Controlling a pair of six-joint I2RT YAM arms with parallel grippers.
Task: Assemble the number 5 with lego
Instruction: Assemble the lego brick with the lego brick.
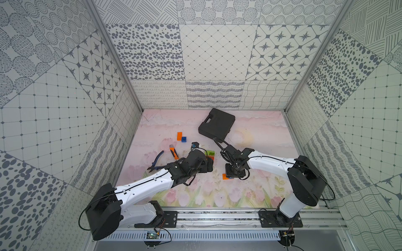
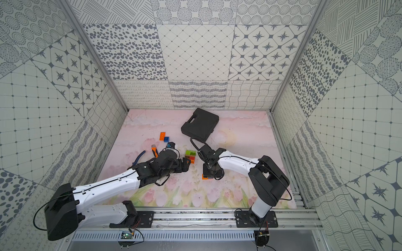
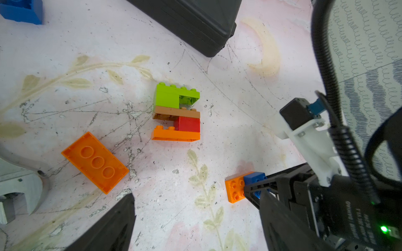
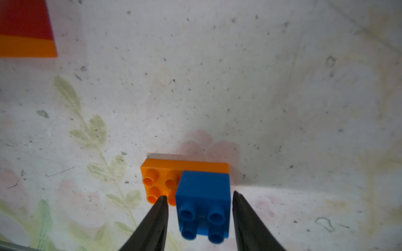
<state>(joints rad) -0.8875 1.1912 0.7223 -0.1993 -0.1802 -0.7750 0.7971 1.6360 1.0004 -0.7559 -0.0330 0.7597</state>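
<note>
Although both top views mostly hide it, blue brick (image 4: 203, 195) sits untouched between spread right gripper (image 4: 199, 194) jaws; left gripper (image 3: 194, 195) jaws spread.

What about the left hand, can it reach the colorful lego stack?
Probably yes: the left hand is open and close to the lego stack, with only bare mat between them.

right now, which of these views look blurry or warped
Right wrist view: blue brick fairly sharp, red brick soft; left wrist view: lego stack crisp, frame edges stretched; both top views: even light, faint shadows, walls splayed.
</note>
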